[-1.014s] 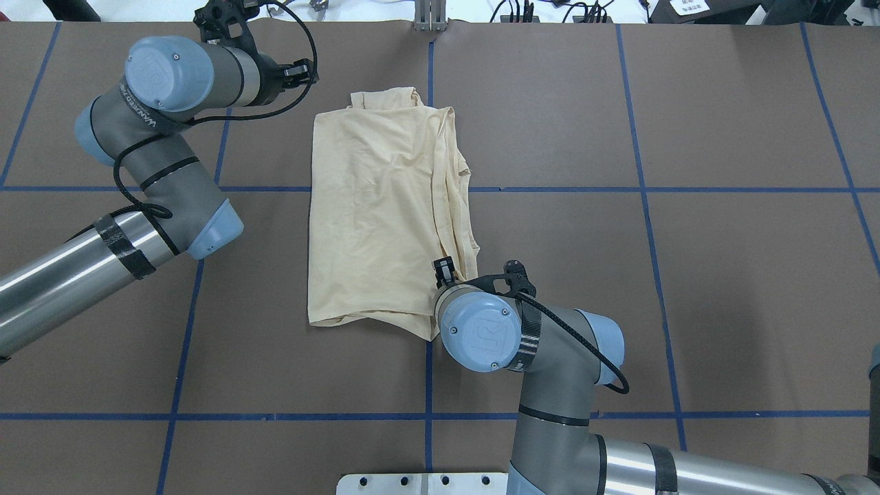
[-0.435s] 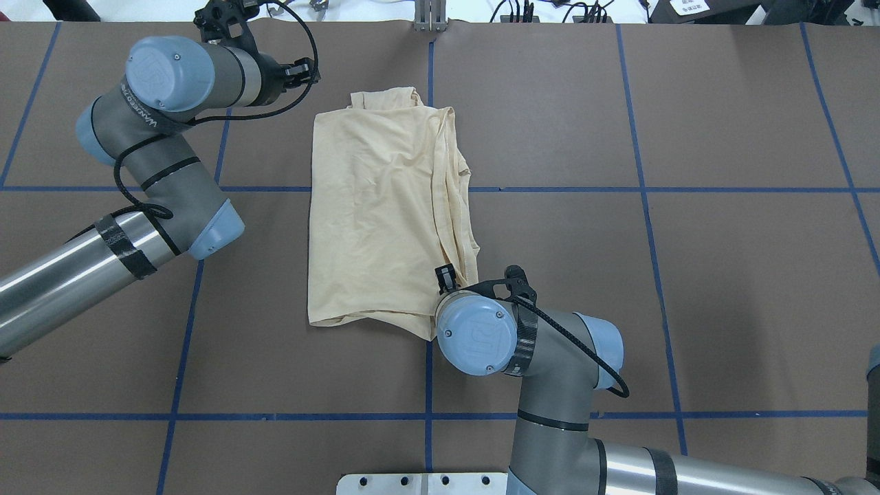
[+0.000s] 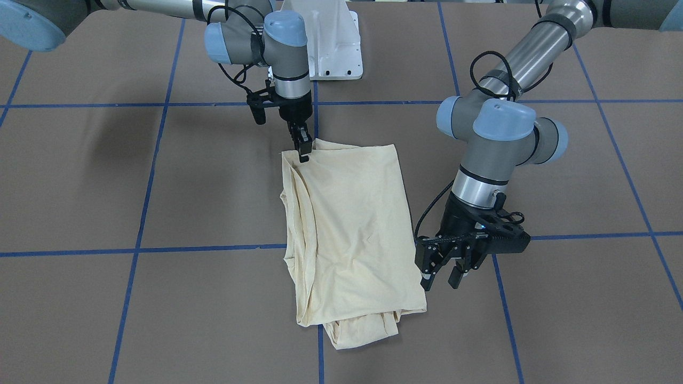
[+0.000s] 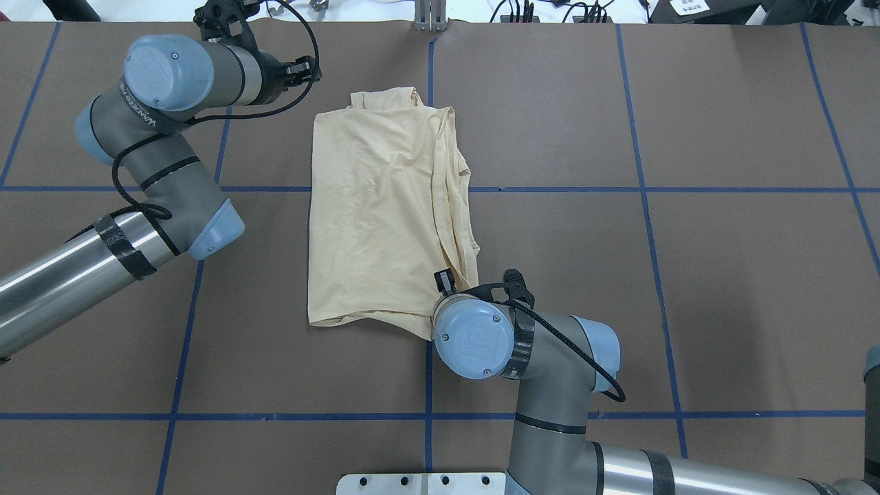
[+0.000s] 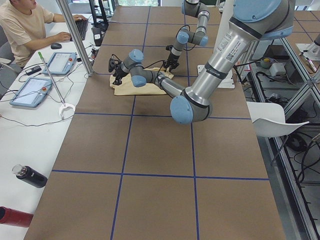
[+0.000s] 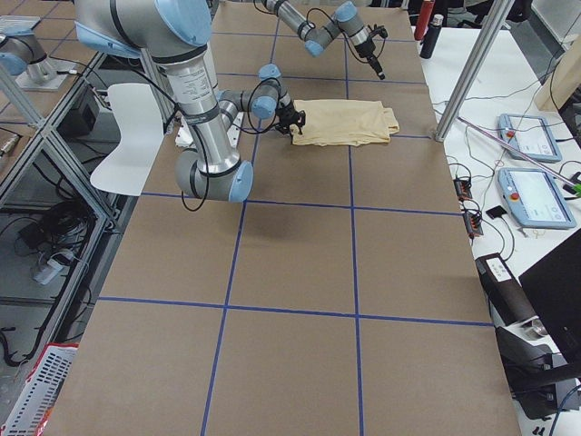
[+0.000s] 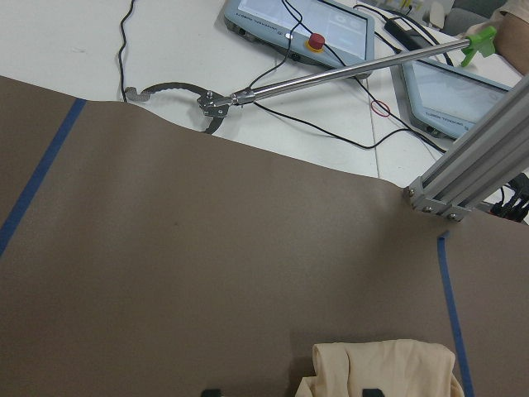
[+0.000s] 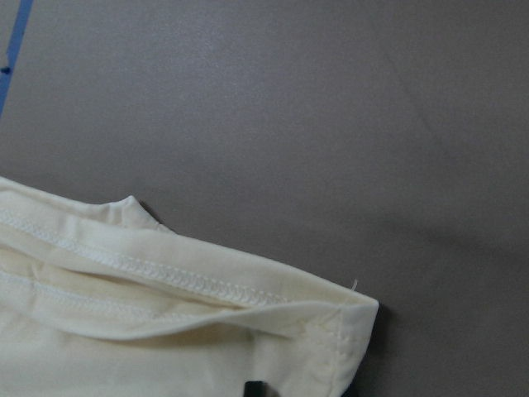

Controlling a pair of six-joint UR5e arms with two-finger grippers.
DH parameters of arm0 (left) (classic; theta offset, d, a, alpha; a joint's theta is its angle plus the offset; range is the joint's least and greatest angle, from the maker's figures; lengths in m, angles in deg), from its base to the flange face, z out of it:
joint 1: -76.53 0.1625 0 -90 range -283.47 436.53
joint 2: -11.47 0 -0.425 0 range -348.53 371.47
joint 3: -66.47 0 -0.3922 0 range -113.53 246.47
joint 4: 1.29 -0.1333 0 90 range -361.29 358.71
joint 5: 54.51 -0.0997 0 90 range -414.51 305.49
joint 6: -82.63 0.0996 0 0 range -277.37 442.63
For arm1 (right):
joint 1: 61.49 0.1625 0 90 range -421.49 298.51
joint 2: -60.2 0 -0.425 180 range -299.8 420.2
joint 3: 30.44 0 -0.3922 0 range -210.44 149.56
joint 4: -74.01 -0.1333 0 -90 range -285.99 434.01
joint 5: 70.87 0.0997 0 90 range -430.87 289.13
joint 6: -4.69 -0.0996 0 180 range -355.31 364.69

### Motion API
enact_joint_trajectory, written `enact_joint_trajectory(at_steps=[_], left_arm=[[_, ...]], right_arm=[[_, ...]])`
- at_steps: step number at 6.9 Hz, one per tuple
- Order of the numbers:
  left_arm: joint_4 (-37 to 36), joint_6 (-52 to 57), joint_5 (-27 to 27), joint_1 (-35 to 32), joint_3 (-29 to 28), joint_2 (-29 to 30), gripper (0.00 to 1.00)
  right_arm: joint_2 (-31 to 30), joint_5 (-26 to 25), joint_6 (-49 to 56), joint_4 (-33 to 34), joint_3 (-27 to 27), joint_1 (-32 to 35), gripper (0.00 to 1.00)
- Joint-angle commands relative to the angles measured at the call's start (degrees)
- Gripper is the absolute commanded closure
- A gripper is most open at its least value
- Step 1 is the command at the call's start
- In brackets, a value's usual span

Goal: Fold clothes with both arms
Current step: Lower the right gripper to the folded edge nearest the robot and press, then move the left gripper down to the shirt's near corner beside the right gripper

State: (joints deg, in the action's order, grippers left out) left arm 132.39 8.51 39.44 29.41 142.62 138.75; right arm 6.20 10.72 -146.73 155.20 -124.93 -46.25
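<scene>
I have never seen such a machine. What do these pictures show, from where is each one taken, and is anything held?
You see two robot arms, a left arm and a right arm, at a brown table marked with blue tape lines. Each ends in a black two-finger tool. One picture looks down from behind the robot, one faces it from across the table, two look along the table from its ends, and two come from cameras on the wrists. On the table lies one pale cream-yellow shirt, folded into a long shape. The right tool stands at one corner of the shirt; whether it pinches the cloth, I cannot tell. The left tool is open beside the diagonally opposite corner and holds nothing.
</scene>
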Motion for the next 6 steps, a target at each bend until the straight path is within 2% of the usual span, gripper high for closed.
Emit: enact_joint_trajectory(at_steps=[1, 6], left_arm=[[0.1, 0.0, 0.1, -0.1, 0.2, -0.7, 0.35], [0.0, -0.7, 0.1, 0.0, 1.8, -1.6, 0.35]], right_arm=[[0.0, -0.1, -0.1, -1.1, 0.1, 0.0, 1.0], [0.4, -0.1, 0.6, -0.6, -0.3, 0.0, 1.0]])
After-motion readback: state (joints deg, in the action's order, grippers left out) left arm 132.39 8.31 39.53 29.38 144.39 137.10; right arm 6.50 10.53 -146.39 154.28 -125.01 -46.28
